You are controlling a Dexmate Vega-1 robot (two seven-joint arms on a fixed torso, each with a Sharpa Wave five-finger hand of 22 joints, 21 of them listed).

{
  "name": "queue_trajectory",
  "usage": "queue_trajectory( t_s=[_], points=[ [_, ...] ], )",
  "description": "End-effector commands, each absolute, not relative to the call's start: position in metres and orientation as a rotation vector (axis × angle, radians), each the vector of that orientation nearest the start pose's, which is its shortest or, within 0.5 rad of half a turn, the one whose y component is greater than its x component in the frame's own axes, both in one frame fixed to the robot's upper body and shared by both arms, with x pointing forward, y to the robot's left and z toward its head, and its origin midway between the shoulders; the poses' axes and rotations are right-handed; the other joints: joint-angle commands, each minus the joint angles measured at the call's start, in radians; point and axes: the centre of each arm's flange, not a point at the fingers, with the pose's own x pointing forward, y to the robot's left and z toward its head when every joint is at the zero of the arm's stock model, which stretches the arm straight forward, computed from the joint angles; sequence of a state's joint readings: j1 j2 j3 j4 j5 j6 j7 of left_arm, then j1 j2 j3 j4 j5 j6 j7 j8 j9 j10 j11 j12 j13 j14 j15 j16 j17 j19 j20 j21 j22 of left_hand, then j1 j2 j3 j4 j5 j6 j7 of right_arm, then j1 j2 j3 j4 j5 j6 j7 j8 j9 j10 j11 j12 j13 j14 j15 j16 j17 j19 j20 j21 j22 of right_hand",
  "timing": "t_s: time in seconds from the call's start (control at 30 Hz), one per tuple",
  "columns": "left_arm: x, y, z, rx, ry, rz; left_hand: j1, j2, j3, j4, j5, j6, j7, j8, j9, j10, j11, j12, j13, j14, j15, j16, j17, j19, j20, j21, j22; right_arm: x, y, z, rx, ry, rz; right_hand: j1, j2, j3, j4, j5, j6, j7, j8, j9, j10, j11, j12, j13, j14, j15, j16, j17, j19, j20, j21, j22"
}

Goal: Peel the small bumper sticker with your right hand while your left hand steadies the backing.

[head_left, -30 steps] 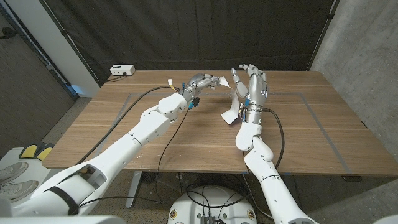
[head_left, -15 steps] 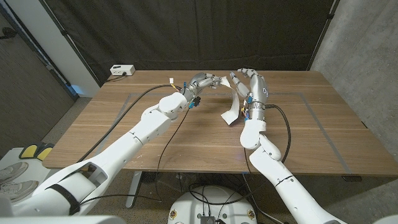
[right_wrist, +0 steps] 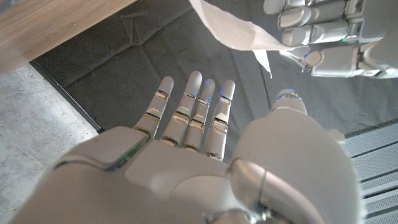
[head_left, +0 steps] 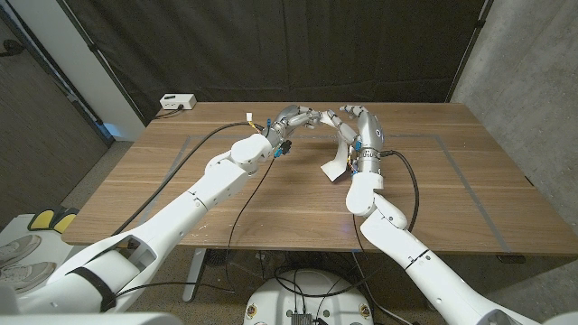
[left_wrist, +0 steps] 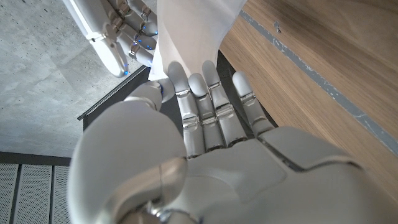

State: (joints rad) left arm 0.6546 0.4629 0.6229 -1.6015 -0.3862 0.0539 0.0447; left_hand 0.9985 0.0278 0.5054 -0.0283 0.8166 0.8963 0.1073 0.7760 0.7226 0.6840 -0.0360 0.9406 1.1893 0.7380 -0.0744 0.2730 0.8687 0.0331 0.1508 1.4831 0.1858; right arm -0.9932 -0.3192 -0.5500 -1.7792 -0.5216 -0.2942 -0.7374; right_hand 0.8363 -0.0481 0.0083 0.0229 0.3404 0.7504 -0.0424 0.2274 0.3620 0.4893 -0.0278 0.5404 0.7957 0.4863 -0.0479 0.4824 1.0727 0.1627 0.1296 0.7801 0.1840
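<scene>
A long white sticker strip [head_left: 334, 163] hangs in a curve from my left hand [head_left: 291, 118] down to the table at the back middle. In the left wrist view my left hand [left_wrist: 205, 124] pinches the strip's upper end [left_wrist: 193, 31] between thumb and fingers. My right hand [head_left: 364, 134] is raised just right of the strip, its fingers spread and reaching toward the held end. The right wrist view shows my right hand [right_wrist: 186, 143] holding nothing, with the strip [right_wrist: 233, 28] and my left hand [right_wrist: 329, 34] just beyond its fingertips.
A small white box [head_left: 177, 102] sits at the table's back left corner. Grey tape lines [head_left: 456, 167] mark a rectangle on the wooden table [head_left: 271, 203]. A black cable [head_left: 237, 194] runs along my left arm. A dark curtain hangs behind the table.
My right hand has moved left and tipped its fingers toward the strip's held end. My left hand and the strip have stayed where they were.
</scene>
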Motion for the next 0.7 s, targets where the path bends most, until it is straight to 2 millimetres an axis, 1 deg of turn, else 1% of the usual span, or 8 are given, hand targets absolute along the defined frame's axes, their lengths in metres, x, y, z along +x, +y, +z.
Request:
queue_trajectory(
  t_s=[0.03,0.23,0.3,0.37,0.47,0.53,0.6,0.7],
  points=[
    [0.614,0.104,0.056,0.323,-0.615,-0.445,0.003,0.008,0.109,-0.096,0.003,-0.001,0.0,0.007,0.001,0.037,-0.038,0.0,0.003,0.001,-0.066,-0.006,0.003,-0.002,-0.008,0.007,0.0,0.555,-0.129,-0.015,-0.724,-0.799,-0.508,0.019,-0.001,-0.006,-0.011,0.009,0.012,-0.009,0.01,0.006,0.012,-0.007,0.011,0.004,0.011,-0.075,0.008,-0.002,0.006,-0.008,-0.002,0.005],
    [0.614,0.105,0.056,0.322,-0.612,-0.442,0.002,0.008,0.11,-0.096,0.003,-0.002,0.0,0.009,-0.001,0.038,-0.04,0.0,0.003,0.002,-0.066,-0.007,0.004,-0.002,-0.008,0.008,0.0,0.559,-0.125,-0.013,-0.72,-0.813,-0.517,0.012,0.0,-0.016,-0.01,0.011,0.028,-0.001,0.017,0.011,0.03,-0.008,0.021,0.002,0.025,-0.079,0.016,-0.006,0.01,-0.004,-0.006,0.006],
    [0.614,0.105,0.055,0.32,-0.611,-0.443,0.001,0.008,0.111,-0.095,0.003,-0.001,-0.001,0.01,-0.001,0.038,-0.041,0.0,0.003,0.003,-0.066,-0.008,0.004,-0.002,-0.008,0.008,0.0,0.56,-0.124,-0.012,-0.727,-0.817,-0.528,0.026,-0.001,-0.016,-0.018,0.014,0.04,-0.01,0.02,0.012,0.041,-0.014,0.026,0.001,0.029,-0.084,0.019,-0.008,0.009,-0.013,-0.008,0.006],
    [0.614,0.105,0.055,0.32,-0.612,-0.443,0.0,0.008,0.111,-0.095,0.003,-0.003,-0.001,0.012,0.0,0.039,-0.039,-0.001,0.0,0.003,-0.066,-0.008,0.005,-0.003,-0.009,0.008,0.0,0.561,-0.122,-0.011,-0.733,-0.82,-0.547,0.033,0.001,-0.016,-0.021,0.016,0.047,-0.012,0.023,0.013,0.046,-0.016,0.029,0.0,0.035,-0.088,0.022,-0.007,0.012,-0.014,-0.008,0.006],
    [0.614,0.105,0.055,0.321,-0.612,-0.447,0.0,0.008,0.112,-0.096,0.003,-0.002,-0.001,0.013,-0.003,0.039,-0.041,0.001,0.004,0.004,-0.066,-0.009,0.005,-0.002,-0.009,0.008,0.0,0.562,-0.12,-0.011,-0.744,-0.824,-0.582,0.058,0.005,-0.013,-0.033,0.02,0.063,-0.021,0.026,0.012,0.057,-0.026,0.034,-0.004,0.043,-0.102,0.024,-0.009,0.014,-0.024,-0.011,0.006],
    [0.614,0.105,0.055,0.32,-0.615,-0.448,0.0,0.008,0.113,-0.095,0.003,-0.003,0.0,0.014,-0.003,0.039,-0.039,0.001,0.004,0.004,-0.066,-0.01,0.006,-0.003,-0.009,0.008,0.0,0.563,-0.119,-0.011,-0.751,-0.828,-0.603,0.07,0.014,-0.011,-0.036,0.024,0.073,-0.021,0.028,0.012,0.069,-0.029,0.04,-0.005,0.06,-0.108,0.029,-0.009,0.026,-0.026,-0.009,0.007],
    [0.614,0.105,0.055,0.32,-0.617,-0.448,-0.001,0.008,0.114,-0.096,0.003,-0.004,-0.001,0.016,-0.003,0.039,-0.04,0.002,0.005,0.004,-0.064,-0.01,0.006,-0.003,-0.009,0.009,0.001,0.563,-0.119,-0.011,-0.755,-0.83,-0.621,0.094,0.028,-0.004,-0.046,0.029,0.085,-0.027,0.031,0.011,0.077,-0.033,0.043,-0.01,0.07,-0.111,0.033,-0.008,0.035,-0.025,-0.008,0.007],
    [0.614,0.105,0.056,0.318,-0.618,-0.447,-0.002,0.009,0.114,-0.095,0.003,-0.004,-0.001,0.018,-0.004,0.04,-0.038,-0.001,0.0,0.004,-0.065,-0.011,0.007,-0.003,-0.008,0.009,0.001,0.563,-0.117,-0.011,-0.761,-0.832,-0.657,0.118,0.038,0.003,-0.056,0.034,0.097,-0.03,0.033,0.01,0.087,-0.039,0.047,-0.014,0.081,-0.118,0.037,-0.007,0.042,-0.028,-0.008,0.007]
  ],
)
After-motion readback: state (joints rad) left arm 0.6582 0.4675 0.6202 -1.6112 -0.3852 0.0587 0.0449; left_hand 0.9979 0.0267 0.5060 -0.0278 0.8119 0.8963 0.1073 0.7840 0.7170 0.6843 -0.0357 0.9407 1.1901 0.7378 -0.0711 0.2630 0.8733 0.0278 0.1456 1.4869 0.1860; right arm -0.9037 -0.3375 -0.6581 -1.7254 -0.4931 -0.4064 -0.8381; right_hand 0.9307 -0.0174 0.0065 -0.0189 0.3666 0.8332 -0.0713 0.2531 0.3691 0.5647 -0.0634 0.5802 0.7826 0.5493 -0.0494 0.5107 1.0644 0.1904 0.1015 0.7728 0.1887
